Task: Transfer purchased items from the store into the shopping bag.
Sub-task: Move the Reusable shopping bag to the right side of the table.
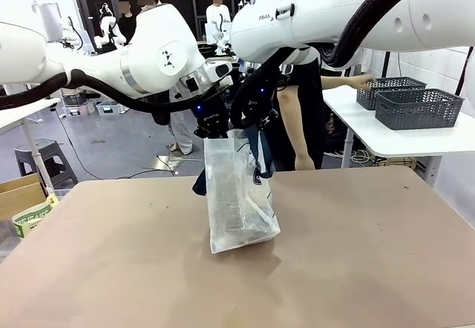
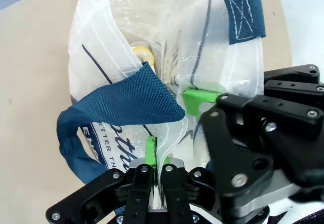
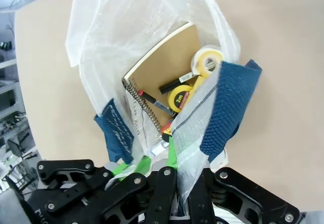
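Left gripper (image 2: 153, 152) and right gripper (image 3: 172, 145) are both pinched tight on the top rim of the shopping bag (image 1: 239, 194). It's standing upright on the table (image 1: 371, 254), mouth up, purchased items (image 3: 167, 77) inside.

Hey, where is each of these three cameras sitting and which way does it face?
Front view: fixed on the robot's side, facing across the tan table at a person; both white arms show.
Left wrist view: above the translucent plastic shopping bag, looking down; left gripper pinches its rim.
Right wrist view: looking down into the bag; right gripper pinches its rim.
Shared: both wrist views show the navy strap handles.
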Controlling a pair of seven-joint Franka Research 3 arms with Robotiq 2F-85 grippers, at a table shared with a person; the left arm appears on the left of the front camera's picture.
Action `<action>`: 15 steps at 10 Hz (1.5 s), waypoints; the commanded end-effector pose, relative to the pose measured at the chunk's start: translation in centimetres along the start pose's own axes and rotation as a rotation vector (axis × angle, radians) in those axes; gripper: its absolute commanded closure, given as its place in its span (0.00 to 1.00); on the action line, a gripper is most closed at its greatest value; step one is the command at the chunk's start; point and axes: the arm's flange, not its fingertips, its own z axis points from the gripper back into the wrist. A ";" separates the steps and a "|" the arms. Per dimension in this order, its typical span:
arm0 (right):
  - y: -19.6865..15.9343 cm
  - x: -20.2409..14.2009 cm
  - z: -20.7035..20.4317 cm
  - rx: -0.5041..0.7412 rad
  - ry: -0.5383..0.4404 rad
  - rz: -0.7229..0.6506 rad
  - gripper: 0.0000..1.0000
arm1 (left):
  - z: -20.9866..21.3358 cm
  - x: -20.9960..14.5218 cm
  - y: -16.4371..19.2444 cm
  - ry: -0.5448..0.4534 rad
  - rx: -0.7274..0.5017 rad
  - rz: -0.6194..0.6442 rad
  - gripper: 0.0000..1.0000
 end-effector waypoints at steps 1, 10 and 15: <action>0.4 0.8 0.4 0.025 0.001 -0.007 1.00 | -0.2 0.9 -0.7 -0.005 -0.003 -0.012 1.00; 0.6 0.8 0.3 0.038 0.015 0.024 1.00 | 0.4 0.3 -0.5 -0.033 -0.025 -0.037 0.42; 0.6 0.9 0.5 0.044 0.022 0.028 1.00 | 2.1 -1.8 -0.7 -0.078 -0.070 -0.069 0.00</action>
